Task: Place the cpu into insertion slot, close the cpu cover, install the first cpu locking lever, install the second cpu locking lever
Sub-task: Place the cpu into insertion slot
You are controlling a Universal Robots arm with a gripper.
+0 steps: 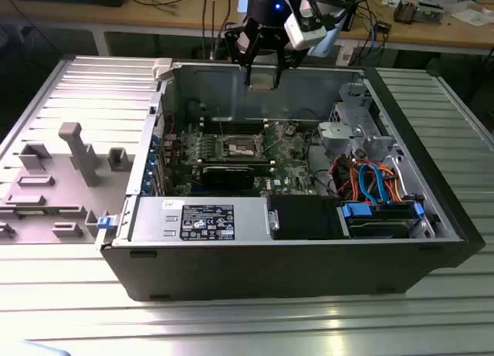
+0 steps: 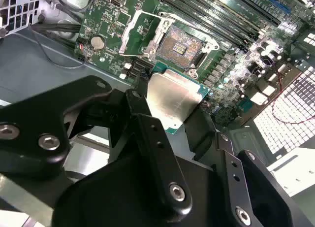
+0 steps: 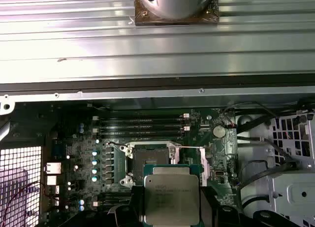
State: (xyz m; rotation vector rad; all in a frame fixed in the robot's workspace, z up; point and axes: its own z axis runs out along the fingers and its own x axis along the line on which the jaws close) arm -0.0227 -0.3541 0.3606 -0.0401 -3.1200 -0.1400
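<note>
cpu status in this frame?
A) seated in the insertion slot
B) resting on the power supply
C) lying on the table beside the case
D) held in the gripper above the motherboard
D: in the second wrist view the gripper grips the cpu by its edges, clear above the motherboard, and the insertion slot shows a bare pin grid.

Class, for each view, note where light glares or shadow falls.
Exterior view: glare streaks the ribbed table nearest the camera, and the computer case interior lies shaded. Second wrist view: the cpu gleams pale, the perforated panel burns white. First wrist view: bright glare bands the ribbed table.
</note>
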